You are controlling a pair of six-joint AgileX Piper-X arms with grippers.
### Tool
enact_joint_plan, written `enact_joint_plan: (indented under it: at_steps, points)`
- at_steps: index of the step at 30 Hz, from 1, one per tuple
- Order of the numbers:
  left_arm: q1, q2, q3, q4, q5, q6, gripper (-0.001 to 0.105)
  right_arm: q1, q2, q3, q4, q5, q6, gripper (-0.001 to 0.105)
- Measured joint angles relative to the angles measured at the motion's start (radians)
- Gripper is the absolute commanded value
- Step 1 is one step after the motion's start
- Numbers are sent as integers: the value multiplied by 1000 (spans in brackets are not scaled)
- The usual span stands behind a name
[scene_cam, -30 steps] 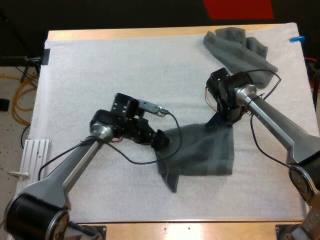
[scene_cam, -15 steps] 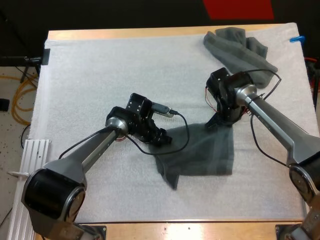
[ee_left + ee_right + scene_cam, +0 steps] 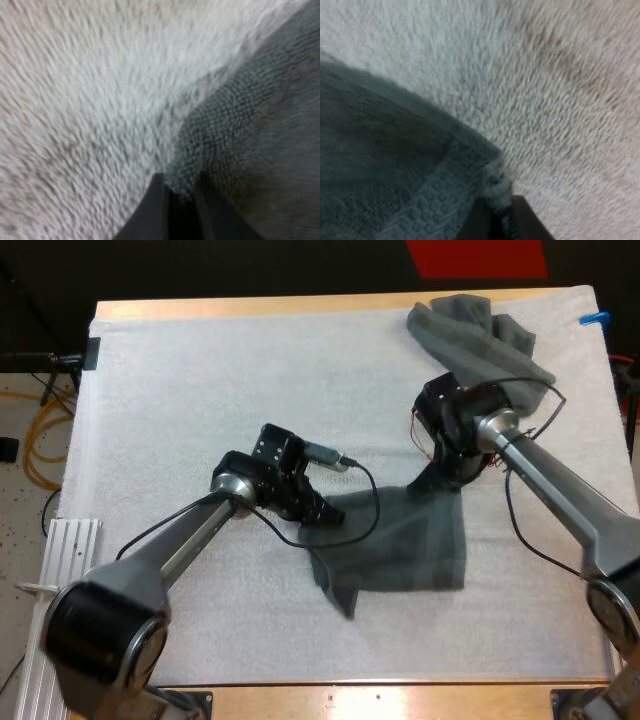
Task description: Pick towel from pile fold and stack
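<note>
Though crumpled pile (image 3: 480, 335) clear (far right), L gripper (image 3: 325, 515), R gripper (image 3: 432, 483) each tight on spread towel (image 3: 410, 550).

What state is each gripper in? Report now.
Left gripper: shut on the towel, at its edge.
Right gripper: shut on the same towel's corner.

White mat (image 3: 200, 390) spread beneath the left tool (image 3: 325, 515), wooden tabletop (image 3: 250, 308) edging it, white ribbed rack (image 3: 70, 543) and yellow cables (image 3: 38, 445) well left of that tool
</note>
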Motion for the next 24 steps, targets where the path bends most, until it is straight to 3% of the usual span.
enact_joint_plan:
  at_steps: [11, 24]
  points:
    - [2, -422, -142, 0, 0, 32, 0, 41, -396, 0, -165, 4, 9, 0]
    - [1, -695, -159, 307, 0, 32, 0, 256, -619, 0, -45, 20, 118, 0]
